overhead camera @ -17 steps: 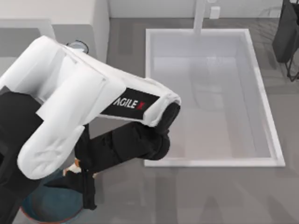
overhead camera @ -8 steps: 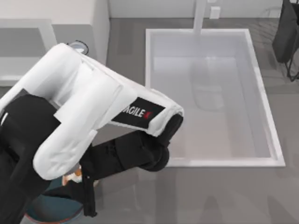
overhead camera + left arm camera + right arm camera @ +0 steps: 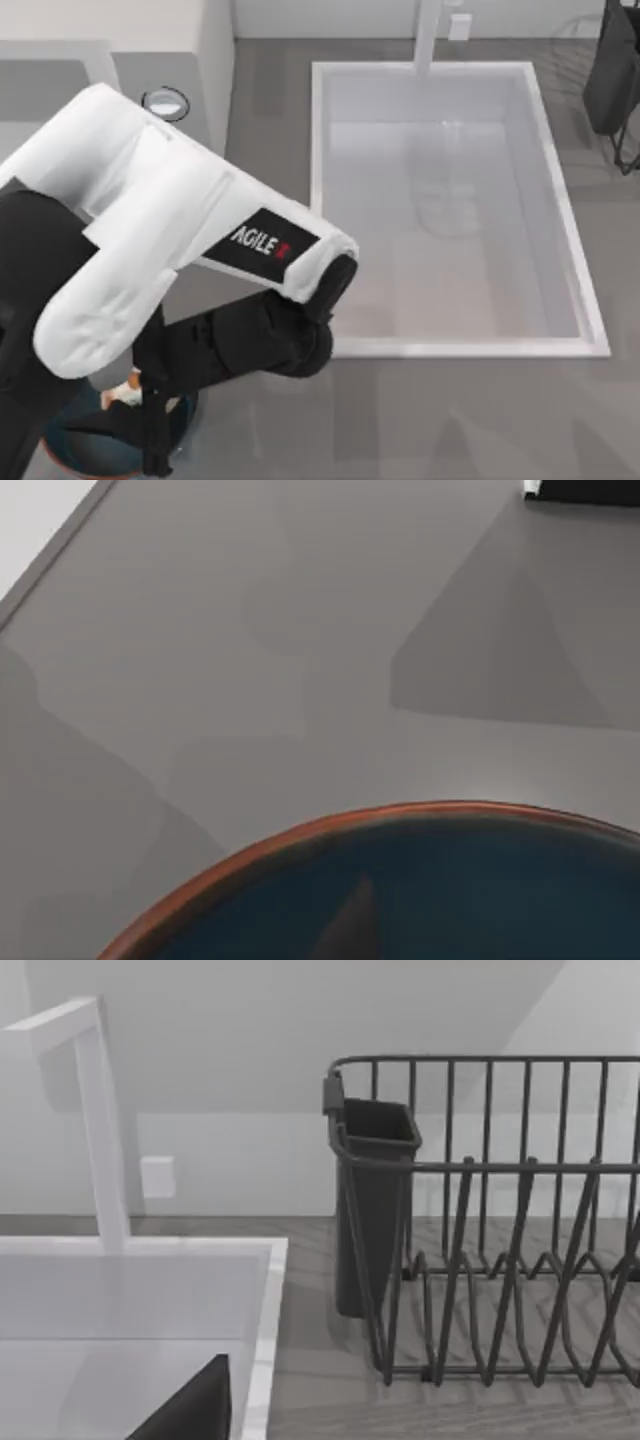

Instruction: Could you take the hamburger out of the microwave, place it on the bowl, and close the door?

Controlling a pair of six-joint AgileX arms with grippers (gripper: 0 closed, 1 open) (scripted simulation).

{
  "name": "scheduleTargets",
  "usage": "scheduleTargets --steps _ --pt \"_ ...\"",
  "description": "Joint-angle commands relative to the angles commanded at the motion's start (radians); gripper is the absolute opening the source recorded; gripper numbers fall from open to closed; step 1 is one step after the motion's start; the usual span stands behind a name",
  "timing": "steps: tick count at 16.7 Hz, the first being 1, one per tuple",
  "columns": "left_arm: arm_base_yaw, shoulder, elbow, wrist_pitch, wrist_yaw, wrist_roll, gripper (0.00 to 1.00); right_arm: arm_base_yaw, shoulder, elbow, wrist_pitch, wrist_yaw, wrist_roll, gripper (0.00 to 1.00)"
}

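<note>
The left gripper [image 3: 150,415] is parked right over the bowl [image 3: 70,450] at the table's bottom-left corner, and the hamburger [image 3: 127,392] is seen pinched in its jaws just above the bowl's rim. In the left wrist view the bowl [image 3: 420,890] sits right underneath. The microwave [image 3: 150,60] is seen at top-left, beside the sink [image 3: 455,205].

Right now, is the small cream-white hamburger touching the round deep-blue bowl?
Cannot tell. In the top view the hamburger sits at the left hand over the bowl, but the arm hides any gap or contact.
</note>
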Motion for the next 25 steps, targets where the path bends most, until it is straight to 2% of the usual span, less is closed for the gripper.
scheduleTargets --steps 7,20,25 --pt "0.012 0.009 -0.047 0.034 -0.011 0.007 0.00 0.000 0.000 0.000 0.000 0.000 0.000 1.00" --pt "0.012 0.009 -0.047 0.034 -0.011 0.007 0.98 0.000 0.000 0.000 0.000 0.000 0.000 1.00" --pt "0.012 0.009 -0.047 0.034 -0.011 0.007 1.00 0.000 0.000 0.000 0.000 0.000 0.000 1.00"
